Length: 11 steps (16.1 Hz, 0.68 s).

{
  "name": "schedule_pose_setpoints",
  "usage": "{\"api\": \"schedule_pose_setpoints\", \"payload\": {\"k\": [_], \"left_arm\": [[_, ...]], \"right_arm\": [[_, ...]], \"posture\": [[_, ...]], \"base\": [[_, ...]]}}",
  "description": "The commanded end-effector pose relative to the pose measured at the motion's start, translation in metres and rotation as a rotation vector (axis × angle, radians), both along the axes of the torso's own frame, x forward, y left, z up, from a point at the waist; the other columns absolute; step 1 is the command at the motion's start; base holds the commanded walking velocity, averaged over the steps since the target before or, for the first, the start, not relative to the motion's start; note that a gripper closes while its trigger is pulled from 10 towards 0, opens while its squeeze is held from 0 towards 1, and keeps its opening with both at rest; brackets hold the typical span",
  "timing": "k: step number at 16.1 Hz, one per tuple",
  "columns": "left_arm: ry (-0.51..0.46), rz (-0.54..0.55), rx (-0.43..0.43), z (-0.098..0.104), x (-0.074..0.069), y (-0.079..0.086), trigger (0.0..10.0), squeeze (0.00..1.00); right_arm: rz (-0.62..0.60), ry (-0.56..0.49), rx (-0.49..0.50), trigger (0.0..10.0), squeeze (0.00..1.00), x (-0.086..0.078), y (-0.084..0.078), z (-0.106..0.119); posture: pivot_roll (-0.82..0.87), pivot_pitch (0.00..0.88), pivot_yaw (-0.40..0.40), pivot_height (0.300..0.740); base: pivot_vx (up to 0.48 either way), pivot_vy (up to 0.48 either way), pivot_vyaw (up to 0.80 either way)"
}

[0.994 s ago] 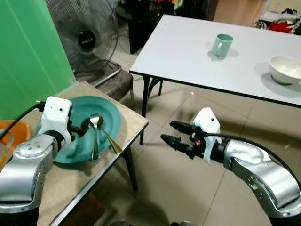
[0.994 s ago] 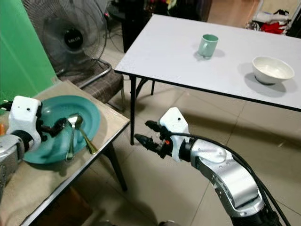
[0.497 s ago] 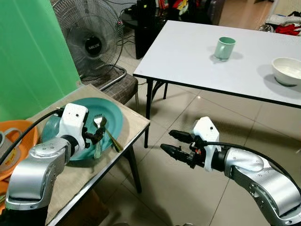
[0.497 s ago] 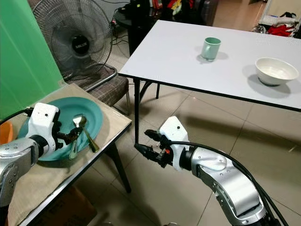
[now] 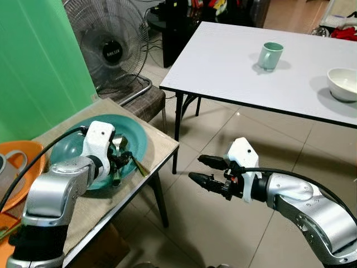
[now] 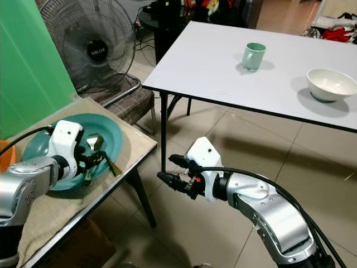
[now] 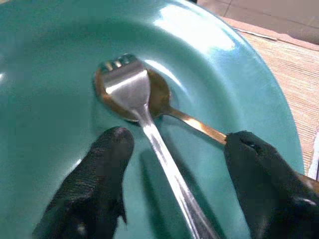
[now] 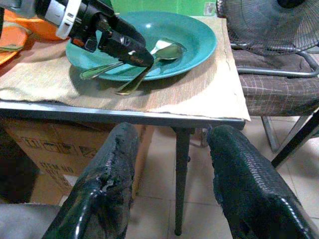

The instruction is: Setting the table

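Two metal utensils, our silver fork (image 7: 130, 89) and gold spoon (image 7: 164, 107), lie crossed in the round teal plate (image 5: 135, 137) on the small worktop (image 5: 159, 148). Our left tool (image 7: 174, 149) straddles them, fingers spread; our right tool (image 5: 199, 170) hovers spread above the floor.

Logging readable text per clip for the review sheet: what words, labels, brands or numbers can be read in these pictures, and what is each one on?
Round black hub of the standing wire-cage fan: a short white brand mark, "MILUX".
Printing on the brown cardboard box under the small side table: dark marks, unreadable.
No readable text on the teal round plate, the pale green mug or the white bowl.
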<state>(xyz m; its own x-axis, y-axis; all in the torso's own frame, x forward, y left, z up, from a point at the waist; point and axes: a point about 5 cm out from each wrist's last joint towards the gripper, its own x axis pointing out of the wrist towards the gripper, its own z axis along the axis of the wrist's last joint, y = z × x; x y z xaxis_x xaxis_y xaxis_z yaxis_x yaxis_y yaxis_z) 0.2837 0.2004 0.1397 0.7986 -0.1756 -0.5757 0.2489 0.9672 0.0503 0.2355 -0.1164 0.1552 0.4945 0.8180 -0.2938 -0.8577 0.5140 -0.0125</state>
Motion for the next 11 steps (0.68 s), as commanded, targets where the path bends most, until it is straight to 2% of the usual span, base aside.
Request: {"api": "schedule_pose_setpoints", "payload": {"k": [1,6,11], "left_arm": [[0.013,-0.005,0.023,-0.002,0.001,0.001,0.0,0.0],[0.049,-0.016,0.028,-0.005,-0.001,0.001,0.0,0.0],[0.068,0.027,0.05,-0.006,-0.008,0.018,0.0,0.0]], "right_arm": [[0.029,-0.018,0.001,10.0,0.0,-0.003,0.004,0.006],[0.019,-0.011,-0.002,10.0,0.0,-0.007,0.001,0.005],[0.023,-0.006,-0.011,10.0,0.0,-0.007,0.0,0.004]], "posture": [[-0.01,0.028,0.059,0.74],[-0.02,0.029,0.063,0.74],[-0.02,0.027,0.057,0.74]], "base": [[0.0,0.0,0.0],[0.0,0.0,0.0],[0.0,0.0,0.0]]}}
